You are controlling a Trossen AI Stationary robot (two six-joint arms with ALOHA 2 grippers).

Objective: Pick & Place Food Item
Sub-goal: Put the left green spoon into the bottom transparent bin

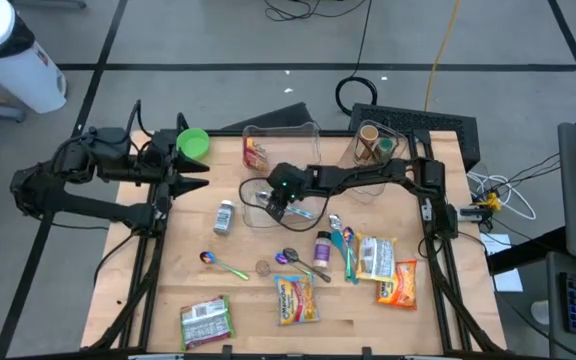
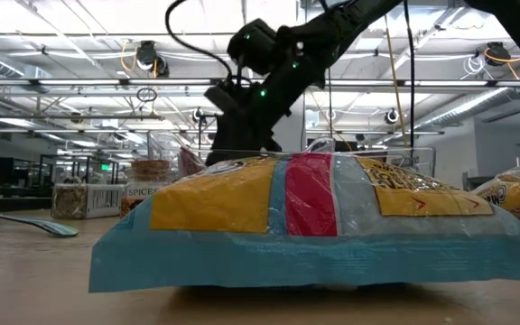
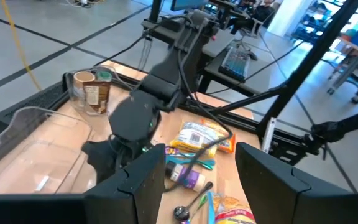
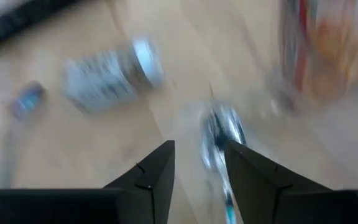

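**A:** Where does the right claw point(image 1: 276, 207) stand?

**B:** It is out over the middle of the table point(image 1: 168, 290). In its wrist view the fingers are apart by a narrow gap. Something shiny shows past the gap, too blurred to name, and I can't tell if it's touching anything.

**A:** What's the nearest food?

**B:** I'd say the spice jar point(image 1: 225, 217). Seen from above, it's at the claw's 9 o'clock, close by but apart. It lies on its side, with its long axis running roughly 12 to 6. It's a smooth, hard cylinder with a pale cap and a printed label, so it would probably roll.

**A:** And the other arm?

**B:** The left claw point(image 1: 196, 180) waits at the jar's 11 o'clock, about as near, with its fingers wide and empty.

**A:** And farther off?

**B:** At the right claw's 12 o'clock is a clear, rigid bin point(image 1: 298, 135) with a red-and-yellow pack point(image 1: 255, 152) inside. At 6 o'clock, near the table's edge, is a yellow snack bag point(image 1: 296, 300). It looks plump, glossy and crinkly.
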